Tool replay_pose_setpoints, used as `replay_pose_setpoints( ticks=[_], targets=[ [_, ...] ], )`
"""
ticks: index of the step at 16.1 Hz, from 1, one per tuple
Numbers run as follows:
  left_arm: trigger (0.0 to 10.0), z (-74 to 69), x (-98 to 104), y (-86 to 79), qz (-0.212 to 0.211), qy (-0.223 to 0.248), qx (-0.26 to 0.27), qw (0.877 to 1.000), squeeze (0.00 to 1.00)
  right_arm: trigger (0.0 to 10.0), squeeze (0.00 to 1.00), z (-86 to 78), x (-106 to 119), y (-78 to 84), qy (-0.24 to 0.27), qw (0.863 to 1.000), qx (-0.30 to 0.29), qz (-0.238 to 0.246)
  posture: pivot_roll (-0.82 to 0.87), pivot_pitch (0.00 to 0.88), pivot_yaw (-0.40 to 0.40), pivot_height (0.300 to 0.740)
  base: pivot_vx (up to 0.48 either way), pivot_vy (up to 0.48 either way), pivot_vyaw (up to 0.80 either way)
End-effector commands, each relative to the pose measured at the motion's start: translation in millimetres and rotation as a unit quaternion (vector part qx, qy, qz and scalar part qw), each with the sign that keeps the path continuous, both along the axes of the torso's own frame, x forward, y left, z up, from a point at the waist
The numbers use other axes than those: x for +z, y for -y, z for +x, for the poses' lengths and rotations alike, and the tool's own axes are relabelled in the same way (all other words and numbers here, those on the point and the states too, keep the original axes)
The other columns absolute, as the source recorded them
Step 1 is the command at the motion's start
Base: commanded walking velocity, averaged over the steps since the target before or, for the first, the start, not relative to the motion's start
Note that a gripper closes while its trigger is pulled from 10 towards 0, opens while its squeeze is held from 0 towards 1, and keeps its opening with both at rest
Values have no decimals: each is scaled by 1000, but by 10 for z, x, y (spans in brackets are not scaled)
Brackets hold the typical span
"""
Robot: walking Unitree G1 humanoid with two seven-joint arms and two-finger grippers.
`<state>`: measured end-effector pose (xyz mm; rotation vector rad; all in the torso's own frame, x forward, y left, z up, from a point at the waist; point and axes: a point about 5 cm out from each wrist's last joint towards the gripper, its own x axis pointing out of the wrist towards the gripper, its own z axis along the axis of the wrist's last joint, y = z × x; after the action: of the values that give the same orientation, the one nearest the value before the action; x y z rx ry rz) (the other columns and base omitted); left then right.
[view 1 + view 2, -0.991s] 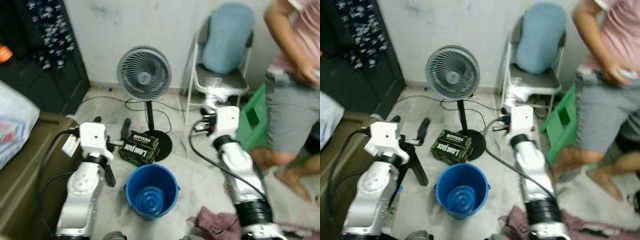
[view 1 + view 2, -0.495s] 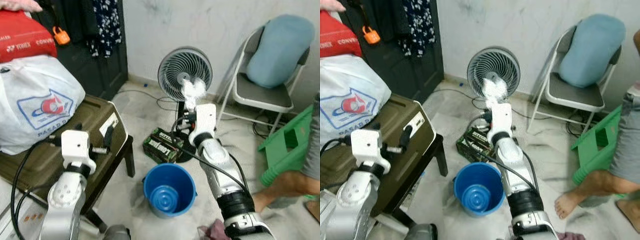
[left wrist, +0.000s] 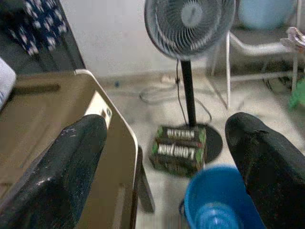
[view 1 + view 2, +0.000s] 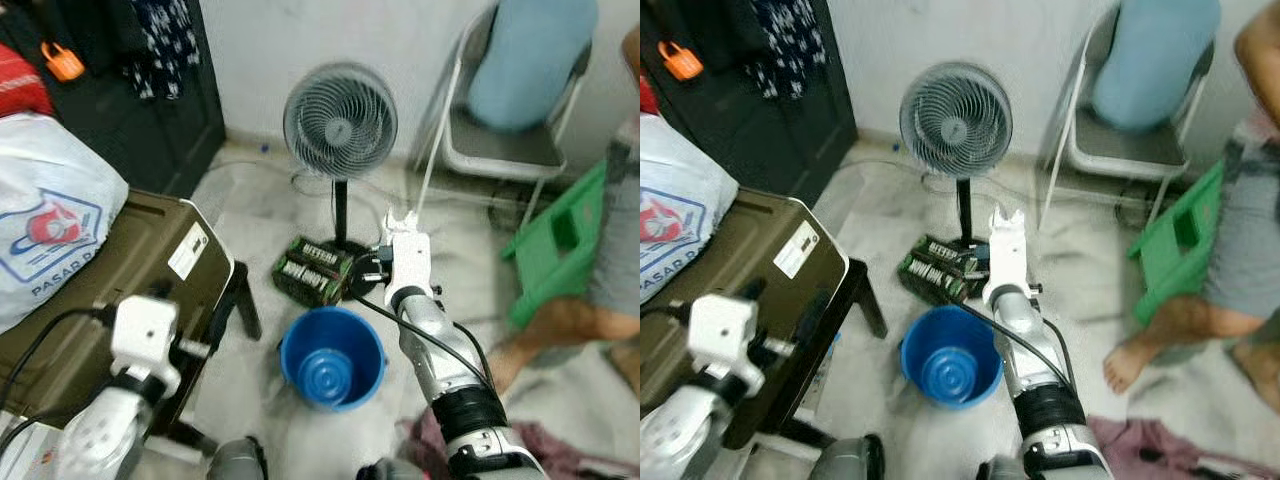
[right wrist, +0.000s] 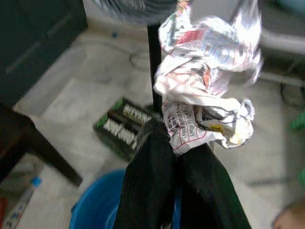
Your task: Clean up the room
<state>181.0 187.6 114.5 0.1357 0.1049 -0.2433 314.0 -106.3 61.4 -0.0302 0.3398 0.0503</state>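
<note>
Tiled floor; crumpled paper between jaws

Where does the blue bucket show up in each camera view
Left eye: bucket low centre, just left of the right arm.
Right eye: bucket low centre, again left of that arm.
Left wrist: bottom edge, between the two black fingers.
Right wrist: bottom, partly behind the fingers.
Shared landmark: the green box on the floor just beyond it.

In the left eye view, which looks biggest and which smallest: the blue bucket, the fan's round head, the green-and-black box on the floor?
1. Fan head and blue bucket: they look about equal across, too close to rank, and the bucket sits nearer the camera.
2. Green-and-black box: clearly the smallest.
</note>
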Motion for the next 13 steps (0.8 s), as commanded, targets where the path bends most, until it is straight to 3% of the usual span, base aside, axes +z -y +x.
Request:
replay_pose_setpoints(
  ticks=[1, 4, 8, 13],
  targets=[
    [10000, -68, 80, -68, 13, 0, -2, 1000, 0, 10000, 0, 2, -64, -40, -22, 1000, -10, 15, 153, 233, 42, 740, 0, 0, 0],
    [10000, -246, 169, -223, 36, -25, 11, 999, 0, 10000, 0, 21, -184, -181, -65, 997, -19, 36, 218, 284, 71, 740, 0, 0, 0],
    [10000, -459, 282, -303, 60, -55, 0, 997, 0, 10000, 0, 26, -281, -384, -105, 993, -13, 49, 292, 339, 114, 740, 0, 0, 0],
    [10000, -522, 379, -414, 79, -74, -2, 994, 0, 10000, 0, 90, -293, -387, -123, 990, -43, 62, 321, 348, 139, 740, 0, 0, 0]
  ],
)
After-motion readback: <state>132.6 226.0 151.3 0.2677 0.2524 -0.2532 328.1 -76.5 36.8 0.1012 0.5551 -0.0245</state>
